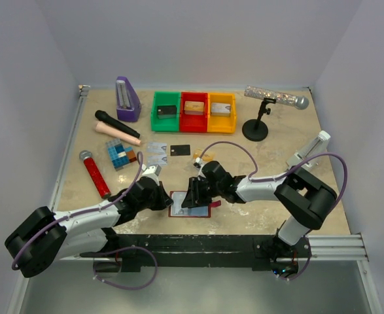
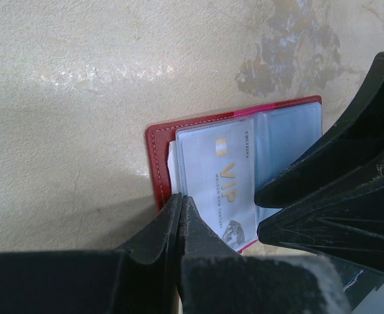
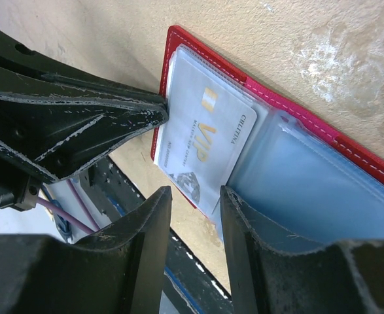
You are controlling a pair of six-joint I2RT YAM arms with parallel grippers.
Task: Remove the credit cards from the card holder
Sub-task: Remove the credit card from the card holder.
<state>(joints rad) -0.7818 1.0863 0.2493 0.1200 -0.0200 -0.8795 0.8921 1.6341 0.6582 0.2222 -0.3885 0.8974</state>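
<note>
The dark red card holder lies open on the table near the front edge. A silvery VIP credit card sits in its clear left sleeve. My left gripper is shut, its tips resting at the holder's left edge beside that card. My right gripper hovers open over the holder's near edge, the card's lower corner just beyond the gap. Silvery cards and a black card lie loose farther back.
Green, red and yellow trays line the back. A purple metronome, two microphones, a tiled block, a red microphone and a microphone stand surround the work area.
</note>
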